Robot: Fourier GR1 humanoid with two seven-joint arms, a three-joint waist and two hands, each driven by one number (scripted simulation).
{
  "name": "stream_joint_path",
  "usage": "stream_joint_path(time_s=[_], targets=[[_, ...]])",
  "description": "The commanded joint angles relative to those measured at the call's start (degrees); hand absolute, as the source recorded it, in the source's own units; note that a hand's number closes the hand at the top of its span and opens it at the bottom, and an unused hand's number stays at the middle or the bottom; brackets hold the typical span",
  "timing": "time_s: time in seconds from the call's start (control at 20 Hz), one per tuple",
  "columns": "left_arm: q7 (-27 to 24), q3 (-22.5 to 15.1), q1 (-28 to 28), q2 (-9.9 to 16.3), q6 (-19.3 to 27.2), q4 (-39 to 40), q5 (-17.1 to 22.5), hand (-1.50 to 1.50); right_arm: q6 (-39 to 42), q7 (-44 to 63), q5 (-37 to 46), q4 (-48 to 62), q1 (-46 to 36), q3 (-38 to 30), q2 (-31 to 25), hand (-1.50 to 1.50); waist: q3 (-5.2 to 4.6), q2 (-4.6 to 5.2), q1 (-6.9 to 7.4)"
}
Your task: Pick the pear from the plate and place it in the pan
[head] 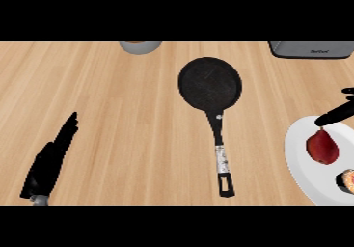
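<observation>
At three o'clock the right hand (343,112) is mostly cut off, so I cannot tell its finger state; one finger points at the red pear (322,146) lying on the white plate (299,144). A sliced item (349,182) at the plate's five o'clock edge is cropped. The black pan (210,86) sits at centre. The toaster (313,49) at one o'clock bears unreadable writing. At eight o'clock the left hand (49,161) rests, fingers straight and together.

A dark red pear (322,146) is seen lying on a white plate (302,149) at the counter's right edge, stem end pointing away. A black pan (210,86) is positioned mid-counter, empty, handle toward the viewer.
</observation>
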Motion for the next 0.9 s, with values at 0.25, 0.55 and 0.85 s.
stream_joint_path(time_s=[0.25, 0.55, 0.85], targets=[[-1.0, 1.6, 0.4, -0.2, -1.5, 0.0, -0.3, 0.00, 2.8, 11.1, -0.1, 1.5, -1.0, 2.3, 1.5, -1.50, -0.03, -0.22, -0.81], [3.0, 0.7, 2.8, -0.8, -0.6, -5.5, -2.1, 0.00, 2.2, 4.8, 1.1, 4.2, 3.6, 3.8, 3.2, -1.50, 0.04, -0.21, -0.62], [-0.8, 2.5, 2.5, -1.5, -2.9, -1.2, -1.8, 0.00, 1.1, 6.5, 2.1, 7.1, 0.1, 3.3, 5.6, -1.50, 0.02, -0.09, -0.35]])
